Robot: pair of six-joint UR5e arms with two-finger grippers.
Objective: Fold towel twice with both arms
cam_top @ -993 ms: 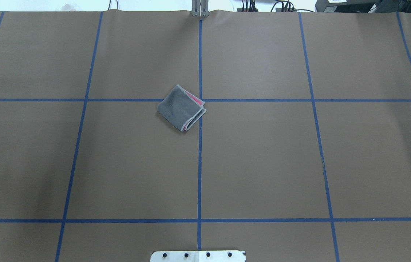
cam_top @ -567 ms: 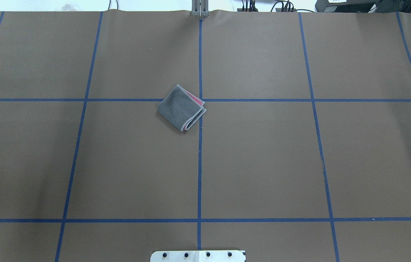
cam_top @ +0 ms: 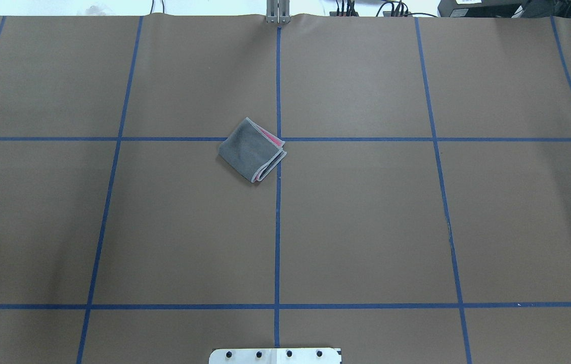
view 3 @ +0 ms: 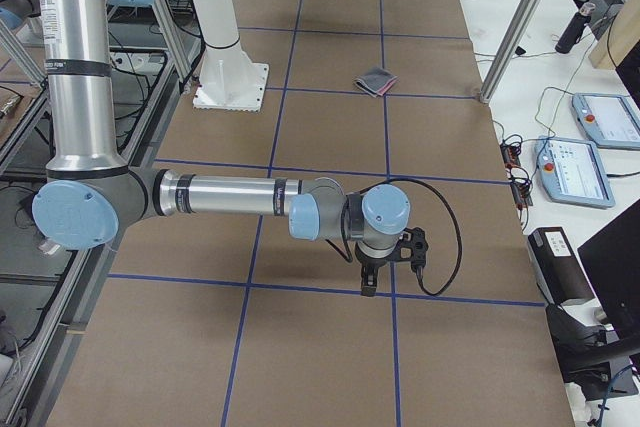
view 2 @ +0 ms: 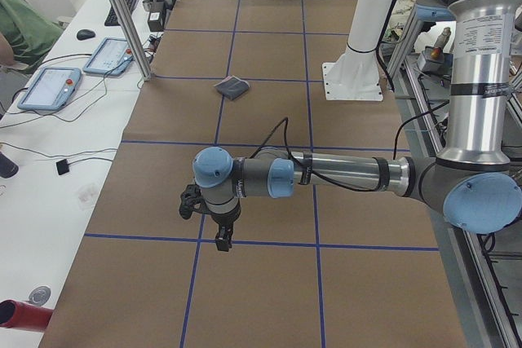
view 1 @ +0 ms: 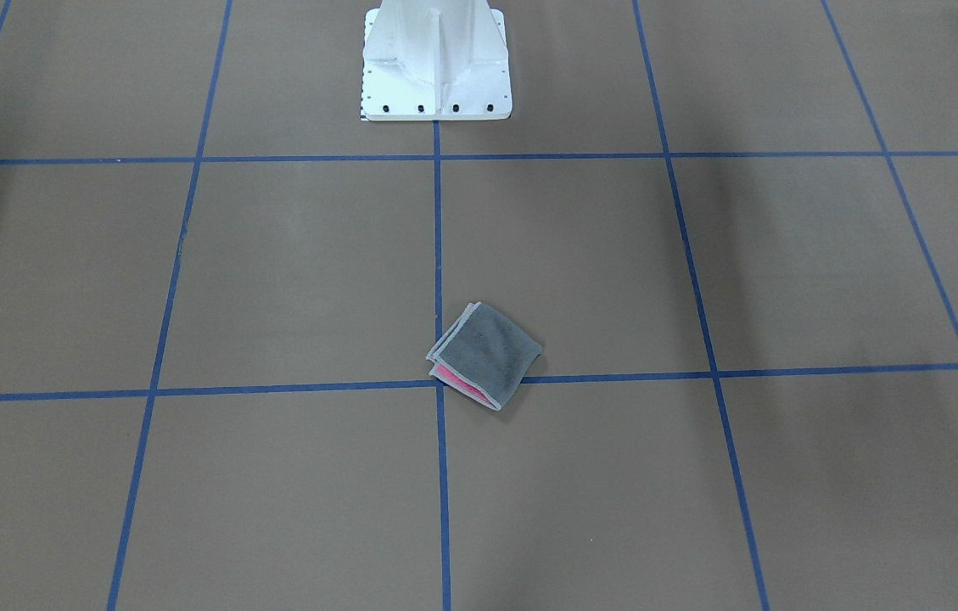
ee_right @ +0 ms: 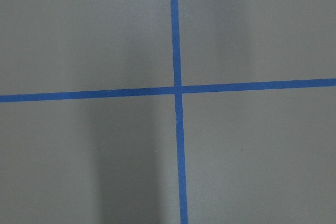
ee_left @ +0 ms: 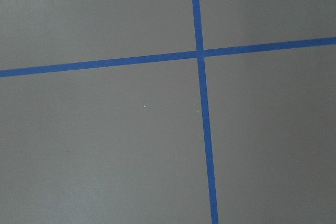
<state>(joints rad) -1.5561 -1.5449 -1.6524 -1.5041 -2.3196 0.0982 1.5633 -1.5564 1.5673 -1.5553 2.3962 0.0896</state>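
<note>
The towel [cam_top: 252, 150] lies folded into a small square near the table's middle, grey face up, with a pink strip showing at one edge. It also shows in the front-facing view [view 1: 487, 354], the left view [view 2: 232, 87] and the right view [view 3: 376, 81]. My left gripper [view 2: 222, 238] hangs over the table far from the towel, toward the table's left end; I cannot tell if it is open. My right gripper [view 3: 368, 282] hangs over the right end, also far off; I cannot tell its state. Both wrist views show only brown table and blue tape.
The white pedestal [view 1: 436, 59] stands at the robot's side of the table. Blue tape lines [cam_top: 277, 227] grid the brown surface. A side bench holds tablets [view 2: 49, 87] and cables. A metal post [view 2: 122, 18] stands at the table's far edge.
</note>
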